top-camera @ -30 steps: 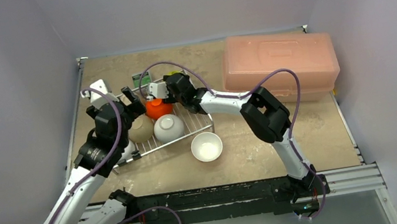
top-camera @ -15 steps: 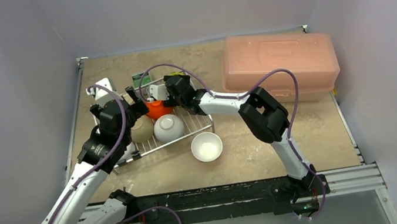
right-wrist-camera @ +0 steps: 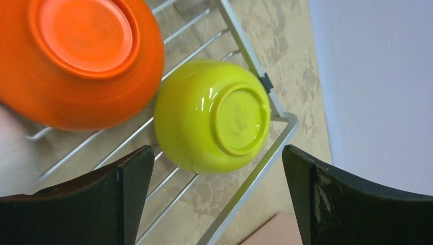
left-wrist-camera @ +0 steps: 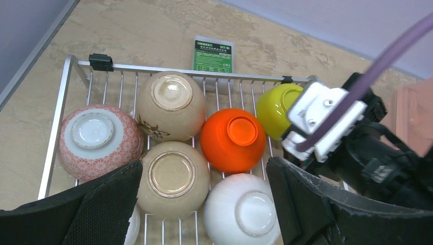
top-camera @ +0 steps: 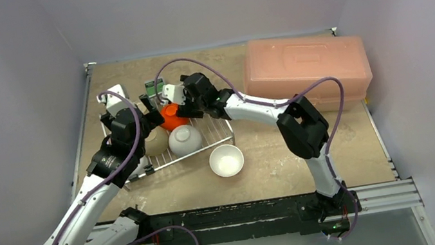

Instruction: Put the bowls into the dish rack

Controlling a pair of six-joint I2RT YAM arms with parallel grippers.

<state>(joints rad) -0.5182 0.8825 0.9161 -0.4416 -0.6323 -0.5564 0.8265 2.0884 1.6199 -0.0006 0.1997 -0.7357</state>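
Six bowls racked: a lime-green bowl (left-wrist-camera: pixel 275 107), an orange bowl (left-wrist-camera: pixel 232 140), a beige bowl (left-wrist-camera: pixel 171 104), a second beige bowl (left-wrist-camera: pixel 173 178), a racked white bowl (left-wrist-camera: pixel 240 212) and a red-patterned bowl (left-wrist-camera: pixel 97 140) all lie upside down on the wires of the dish rack (left-wrist-camera: pixel 59 104). A pale sliver at the bottom left of the left wrist view may be another; too little shows to tell.
One bowl left: a loose white bowl (top-camera: pixel 226 159) stands upright on the table (top-camera: pixel 335 144), just below the rack's lower right corner in the top view, apart from both arms.
Progress: nearly finished, by my reading; only that last bowl needs fetching and a free spot.
Right gripper (right-wrist-camera: pixel 217 196): fingers spread wide, one at each lower corner of its wrist view. Nothing is held and no contact is visible.
Lime-green bowl's place: centre of the right wrist view, in the rack's corner beside the orange bowl.
Left gripper (left-wrist-camera: pixel 204 204): jaws spread wide and empty, hanging over the bowls at the bottom of its frame.
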